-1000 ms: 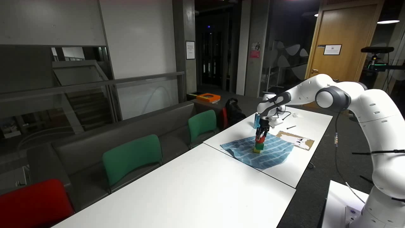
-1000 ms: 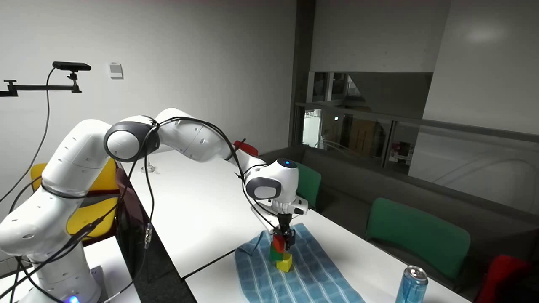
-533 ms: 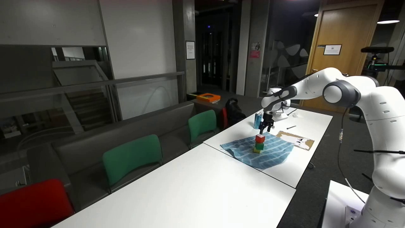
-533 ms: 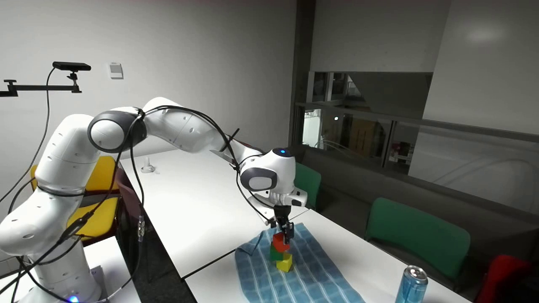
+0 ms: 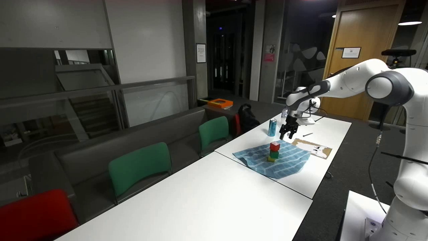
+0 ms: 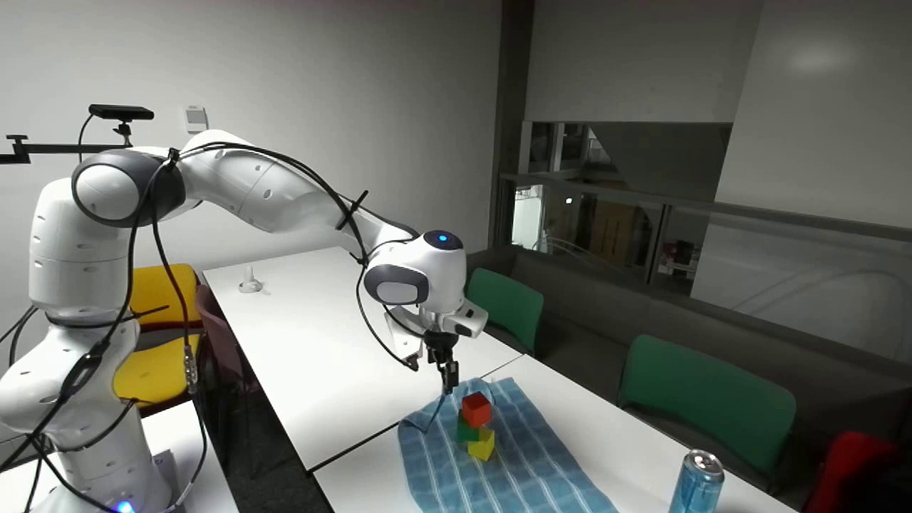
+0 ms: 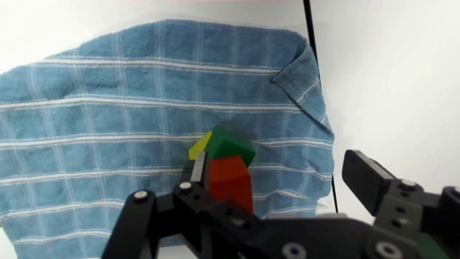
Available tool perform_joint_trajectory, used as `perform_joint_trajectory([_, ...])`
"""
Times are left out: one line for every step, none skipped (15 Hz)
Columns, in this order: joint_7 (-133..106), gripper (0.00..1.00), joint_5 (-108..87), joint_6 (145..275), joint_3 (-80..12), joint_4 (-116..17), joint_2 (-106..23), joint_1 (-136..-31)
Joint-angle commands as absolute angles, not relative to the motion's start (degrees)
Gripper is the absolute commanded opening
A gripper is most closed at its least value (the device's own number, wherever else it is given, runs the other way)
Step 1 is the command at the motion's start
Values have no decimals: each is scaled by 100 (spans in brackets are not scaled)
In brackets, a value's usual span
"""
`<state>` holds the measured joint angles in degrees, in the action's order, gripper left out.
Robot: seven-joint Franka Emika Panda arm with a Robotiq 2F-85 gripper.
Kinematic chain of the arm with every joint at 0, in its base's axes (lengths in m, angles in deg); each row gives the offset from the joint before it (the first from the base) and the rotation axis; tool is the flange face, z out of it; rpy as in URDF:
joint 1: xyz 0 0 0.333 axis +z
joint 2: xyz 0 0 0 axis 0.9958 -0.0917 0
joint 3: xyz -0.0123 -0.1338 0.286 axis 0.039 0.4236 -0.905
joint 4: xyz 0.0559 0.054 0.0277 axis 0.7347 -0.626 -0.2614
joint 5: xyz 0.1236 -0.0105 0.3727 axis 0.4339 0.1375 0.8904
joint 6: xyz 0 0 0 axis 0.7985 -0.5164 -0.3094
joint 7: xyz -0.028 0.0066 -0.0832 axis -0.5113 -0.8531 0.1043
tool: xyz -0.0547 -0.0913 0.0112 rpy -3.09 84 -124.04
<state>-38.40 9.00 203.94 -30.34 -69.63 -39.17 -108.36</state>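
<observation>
A red block (image 5: 274, 146) rests on a green block (image 5: 274, 154), with a yellow block (image 5: 271, 159) lowest, on a blue striped cloth (image 5: 291, 164). In an exterior view the red block (image 6: 476, 410) sits over the green block (image 6: 467, 429) and the yellow block (image 6: 482, 444). My gripper (image 6: 449, 385) is above and to one side of this stack, apart from it. In the wrist view the gripper (image 7: 282, 171) stands wide open with nothing between its pads. Its left finger partly covers the red block (image 7: 231, 176), which lies farther below.
A blue can (image 5: 272, 128) stands on the white table beyond the cloth. A pen (image 5: 308, 134) and a cardboard sheet with a white shape (image 5: 312, 148) lie near the arm. Green chairs (image 6: 705, 377) line the far table side. A small white object (image 6: 249, 281) is on the table.
My gripper has risen from the red block and drawn away sideways, back towards the arm's base. The red, green and yellow blocks have stayed in place.
</observation>
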Motion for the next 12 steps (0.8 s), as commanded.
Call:
perform_joint_trajectory([-3434,100,1011,20553,-2916,-7768,-3501,-10539])
perform_joint_trajectory([-3287,100,1009,20563,-2911,-7860,-3549,-10484])
perform_joint_trajectory([-3182,100,1036,20547,-2913,-7944,-3599,-10443])
perform_joint_trajectory([-3035,100,1003,20624,-2903,-8032,-3667,-10389])
perform_joint_trajectory([-2855,100,1016,20672,-2894,-8072,-3751,-10346])
perform_joint_trajectory([-2705,100,983,20722,-2886,-8105,-3850,-10305])
perform_joint_trajectory([-2536,100,959,20819,-2880,-8142,-3934,-10265])
perform_joint_trajectory([-2390,100,943,20951,-2869,-8162,-4030,-10233])
perform_joint_trajectory([-2368,100,951,21021,-2880,-8183,-4095,-10229])
perform_joint_trajectory([-2280,100,969,21085,-2888,-8189,-4164,-10216])
perform_joint_trajectory([-2493,100,962,20888,-2925,-8080,-4159,-10267])
perform_joint_trajectory([-2442,100,962,20936,-2931,-8082,-4229,-10264])
